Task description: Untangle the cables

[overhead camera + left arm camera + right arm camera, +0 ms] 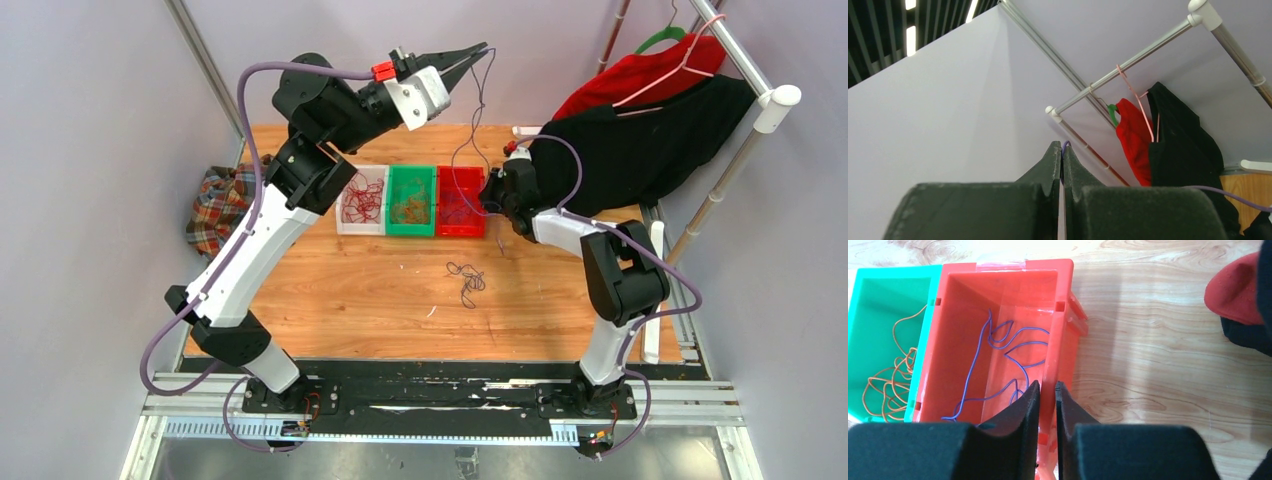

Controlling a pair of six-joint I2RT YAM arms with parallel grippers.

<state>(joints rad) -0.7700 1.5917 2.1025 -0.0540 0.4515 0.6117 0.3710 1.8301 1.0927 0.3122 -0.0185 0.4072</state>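
Note:
My left gripper (482,50) is raised high above the table's back and is shut on a dark purple cable (478,110). The cable hangs down in a long curve toward the red bin (460,225). In the left wrist view a small purple loop (1064,144) shows between the closed fingertips. My right gripper (1047,387) is shut on the right wall of the red bin (1060,330), one finger inside and one outside. Purple cable (998,365) lies in that bin. A small dark tangle of cables (467,280) lies on the table in front of the bins.
A white bin (345,225) holds red cables and a green bin (411,231) holds orange cables (893,382). A plaid cloth (220,205) lies at the left edge. Black (640,150) and red (640,75) garments hang on a rack at the back right.

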